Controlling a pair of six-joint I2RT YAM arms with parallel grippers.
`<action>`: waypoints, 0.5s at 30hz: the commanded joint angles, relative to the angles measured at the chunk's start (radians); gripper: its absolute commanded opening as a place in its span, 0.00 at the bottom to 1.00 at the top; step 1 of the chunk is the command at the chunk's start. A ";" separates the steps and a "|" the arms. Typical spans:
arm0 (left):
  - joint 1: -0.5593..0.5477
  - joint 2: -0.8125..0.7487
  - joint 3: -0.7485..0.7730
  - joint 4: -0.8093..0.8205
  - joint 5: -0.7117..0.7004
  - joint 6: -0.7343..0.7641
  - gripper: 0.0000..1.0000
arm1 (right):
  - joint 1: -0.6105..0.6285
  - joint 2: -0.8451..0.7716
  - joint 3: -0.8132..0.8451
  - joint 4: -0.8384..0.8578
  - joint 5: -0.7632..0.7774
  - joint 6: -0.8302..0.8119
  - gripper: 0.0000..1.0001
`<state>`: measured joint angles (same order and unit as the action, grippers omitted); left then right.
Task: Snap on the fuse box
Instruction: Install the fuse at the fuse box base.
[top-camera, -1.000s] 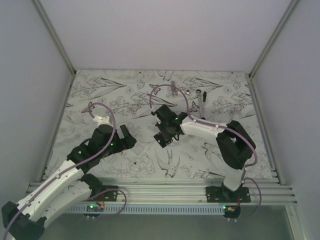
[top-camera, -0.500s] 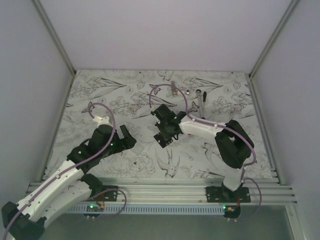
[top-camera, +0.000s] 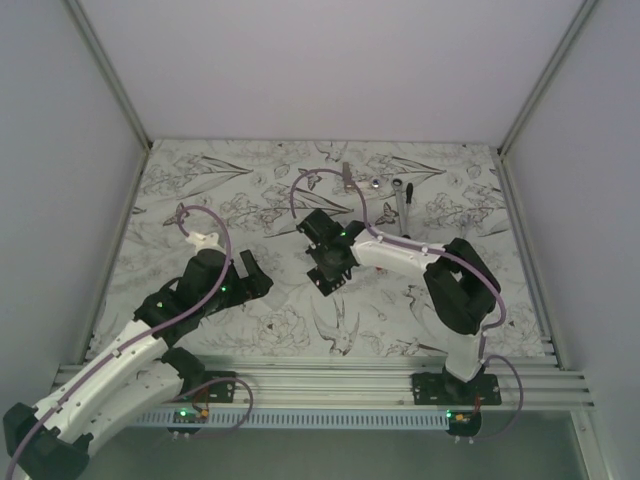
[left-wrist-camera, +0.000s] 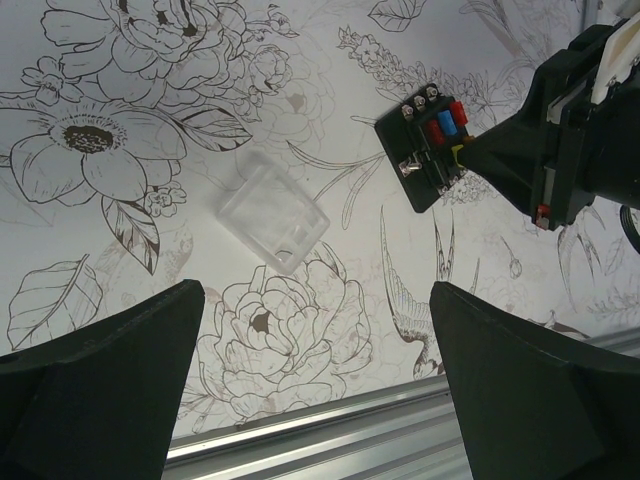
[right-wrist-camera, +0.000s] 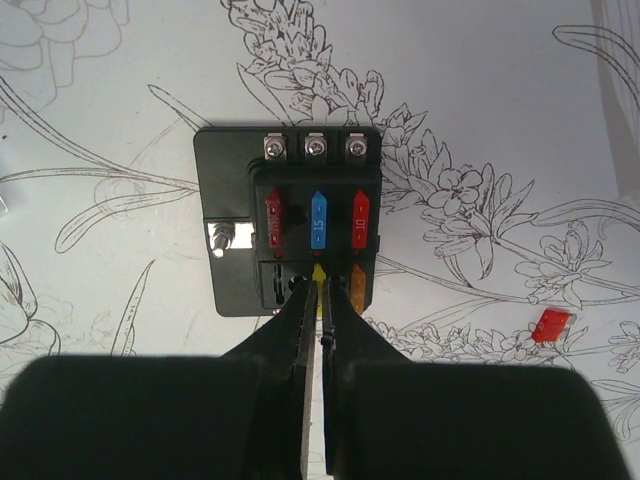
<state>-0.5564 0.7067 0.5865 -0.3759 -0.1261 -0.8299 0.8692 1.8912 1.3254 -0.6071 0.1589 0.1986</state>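
Right gripper (right-wrist-camera: 320, 292) clamps a tiny yellow fuse (right-wrist-camera: 319, 271) into the small black square plastic fuse box (right-wrist-camera: 230, 180) just ahead. I judge the box light, rigid and slippery; I'd grip its side edges.

silver ratchet wrench (top-camera: 404, 205) lying far back on floral cloth (top-camera: 200, 190); loose red fuse (right-wrist-camera: 552, 325) flat on cloth

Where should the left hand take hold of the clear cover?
Probably across two opposite side walls, coming straight down from above. The clear cover lies flat and skewed on the table, apart from the fuse box, so turn the open left hand to match.
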 joint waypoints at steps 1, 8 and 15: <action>0.003 0.010 0.021 -0.021 0.002 0.000 1.00 | 0.017 -0.016 -0.020 -0.044 -0.030 -0.003 0.08; 0.003 0.012 0.025 -0.021 0.000 0.000 1.00 | 0.017 -0.087 0.009 0.017 -0.063 -0.022 0.18; 0.003 0.010 0.024 -0.023 0.003 0.003 1.00 | 0.013 -0.134 -0.001 0.036 -0.045 -0.030 0.30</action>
<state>-0.5564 0.7181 0.5873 -0.3794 -0.1257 -0.8299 0.8795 1.8011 1.3151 -0.5907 0.0978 0.1802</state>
